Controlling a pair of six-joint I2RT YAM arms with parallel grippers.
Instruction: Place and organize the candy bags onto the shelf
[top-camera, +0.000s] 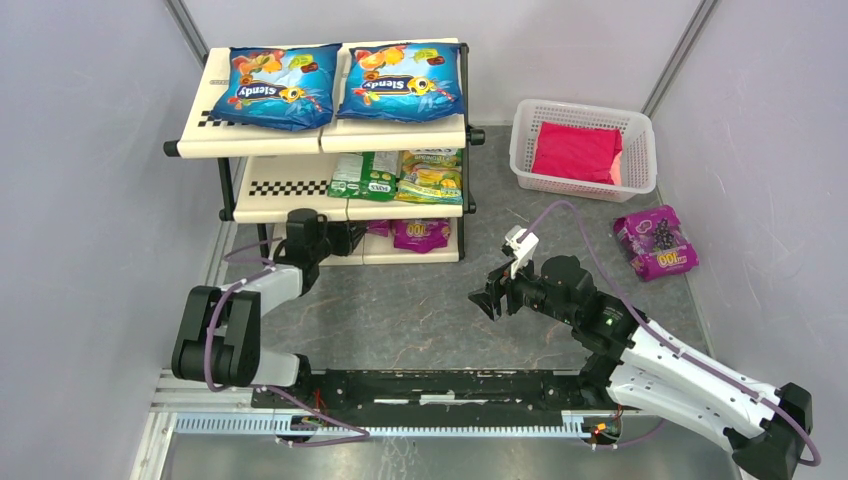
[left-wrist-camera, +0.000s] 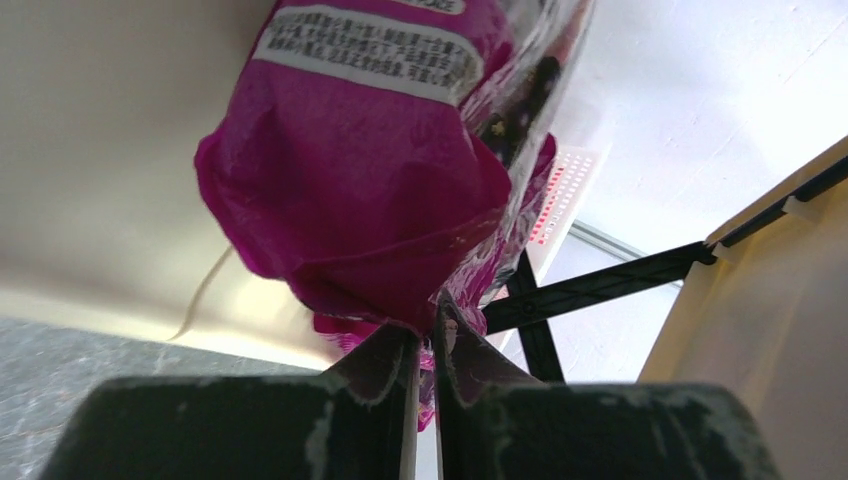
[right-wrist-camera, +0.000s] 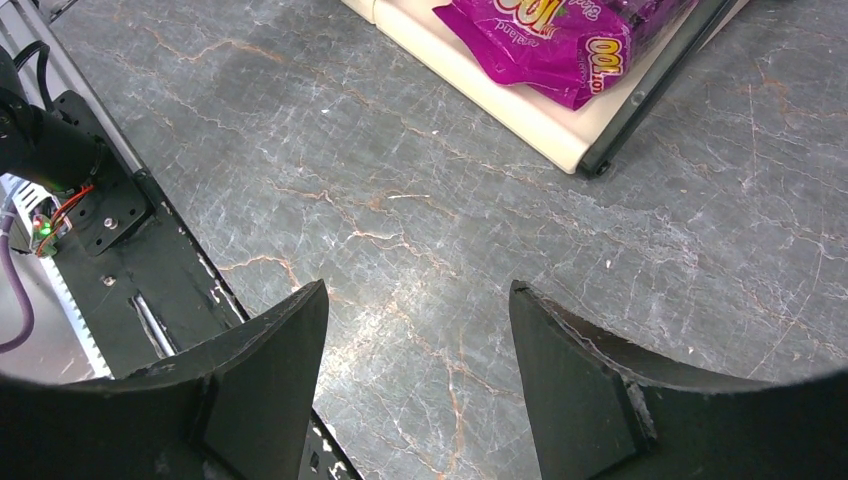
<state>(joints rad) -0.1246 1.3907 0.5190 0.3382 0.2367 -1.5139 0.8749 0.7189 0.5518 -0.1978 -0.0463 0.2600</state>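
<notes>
The shelf (top-camera: 262, 142) stands at the back left. Two blue candy bags (top-camera: 275, 85) (top-camera: 402, 82) lie on its top tier and two green-yellow bags (top-camera: 365, 175) (top-camera: 432, 175) on the middle tier. One purple bag (top-camera: 420, 235) lies on the bottom tier and shows in the right wrist view (right-wrist-camera: 560, 40). My left gripper (top-camera: 355, 238) reaches into the bottom tier, shut (left-wrist-camera: 425, 335) on the edge of another purple bag (left-wrist-camera: 370, 190). A third purple bag (top-camera: 657, 243) lies on the table at the right. My right gripper (top-camera: 490, 297) is open and empty (right-wrist-camera: 420, 330) over the table.
A white mesh basket (top-camera: 640, 135) with a red packet (top-camera: 575, 152) stands at the back right. The black base rail (top-camera: 450, 385) runs along the near edge. Grey walls close in both sides. The shelf's black frame tube (left-wrist-camera: 600, 290) crosses behind the held bag.
</notes>
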